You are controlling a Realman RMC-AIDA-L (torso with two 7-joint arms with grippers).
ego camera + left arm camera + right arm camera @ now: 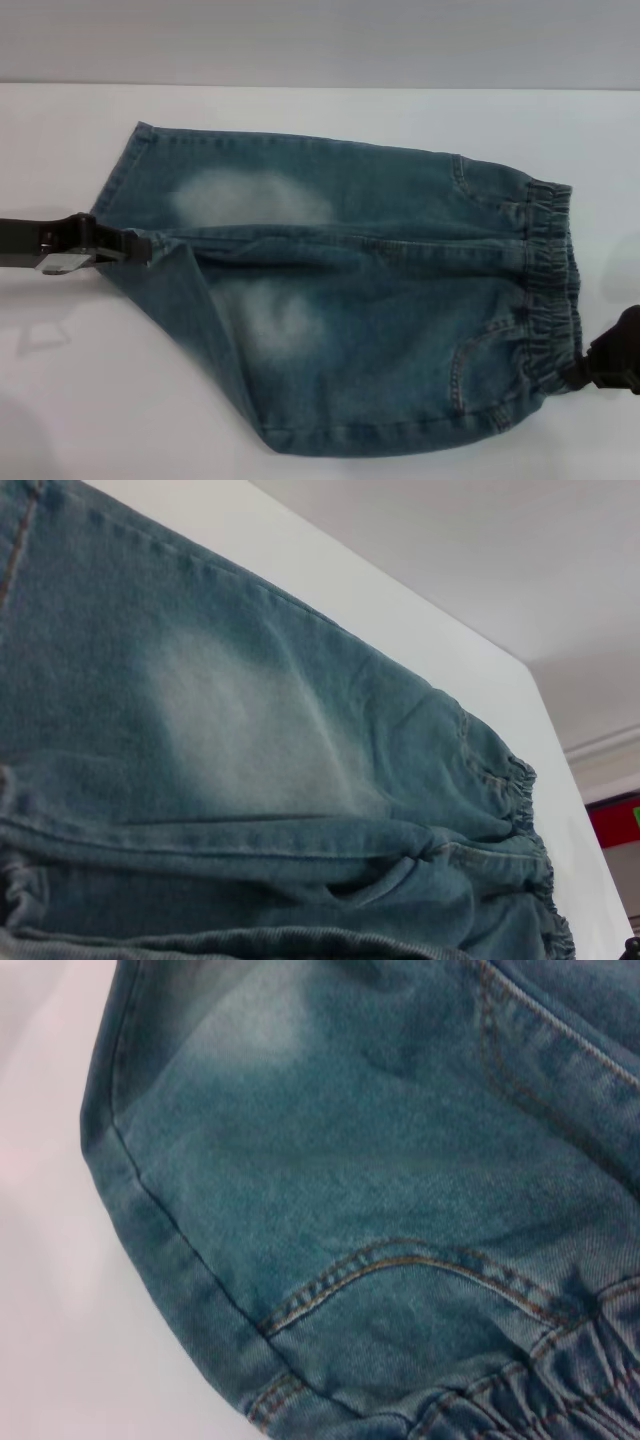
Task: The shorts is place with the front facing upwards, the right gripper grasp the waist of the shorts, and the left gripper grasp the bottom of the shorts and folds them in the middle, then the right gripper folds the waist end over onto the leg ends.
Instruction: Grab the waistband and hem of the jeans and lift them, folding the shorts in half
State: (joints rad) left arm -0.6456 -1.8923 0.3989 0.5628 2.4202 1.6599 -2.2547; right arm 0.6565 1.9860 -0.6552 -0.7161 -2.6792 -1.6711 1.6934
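The blue denim shorts lie front up on the white table, with the elastic waist to the right and the bottom to the left. My left gripper is shut on the bottom between the two legs. The near leg's hem is drawn up slantwise toward it. My right gripper is at the near end of the waist, shut on the band there. The left wrist view shows a faded leg patch close up. The right wrist view shows a curved pocket seam and puckered band.
Bare white table surrounds the shorts, with a wide stretch at the near left. The table's far edge meets a pale wall behind. No other objects are on the surface.
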